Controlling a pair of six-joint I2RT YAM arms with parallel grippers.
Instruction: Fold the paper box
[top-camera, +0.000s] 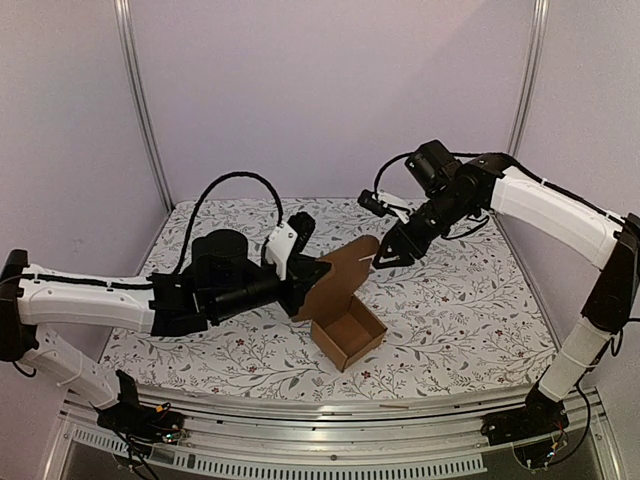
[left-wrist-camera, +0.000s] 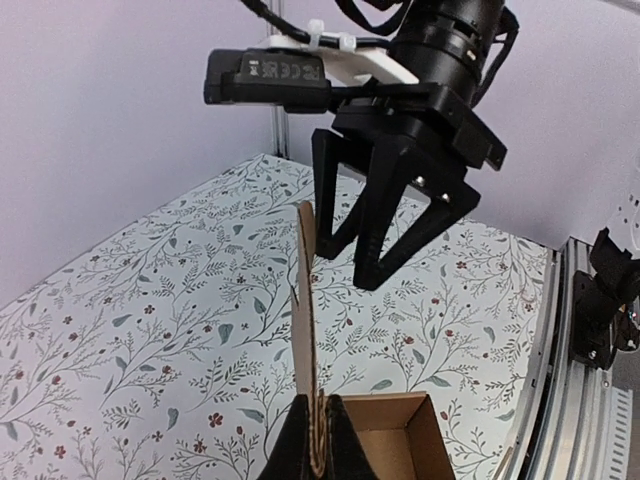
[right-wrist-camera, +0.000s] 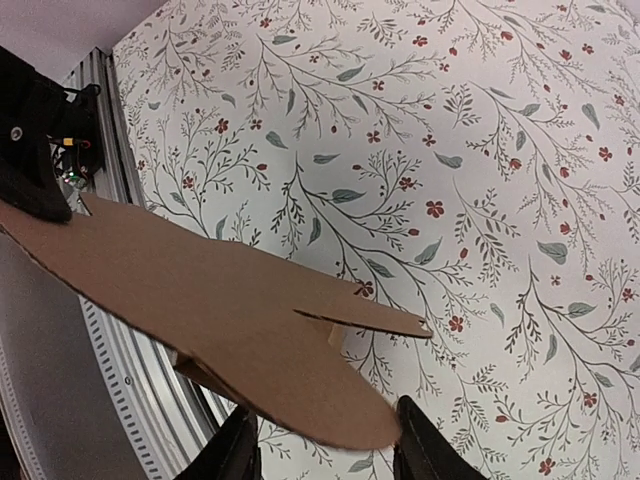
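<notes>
Your left gripper (left-wrist-camera: 315, 445) is closed tight on the paper box (top-camera: 347, 335), pinching its tall lid flap (right-wrist-camera: 220, 290) close to the hinge. The flap stands nearly upright out of that gripper, seen edge-on from the left wrist. The box's open body (left-wrist-camera: 395, 435) hangs above the floral desk (top-camera: 450, 300), just beside and below the left gripper's fingers, with its cavity facing up.

Your right gripper (left-wrist-camera: 347, 266) hangs at the flap's upper end, fingers pointing down. Its jaws stand visibly apart. From the right wrist, the flap's rounded tip lies between the two fingers (right-wrist-camera: 417, 440), but you cannot tell whether either finger touches the cardboard. The two grippers are well apart, with the length of the flap between them.
</notes>
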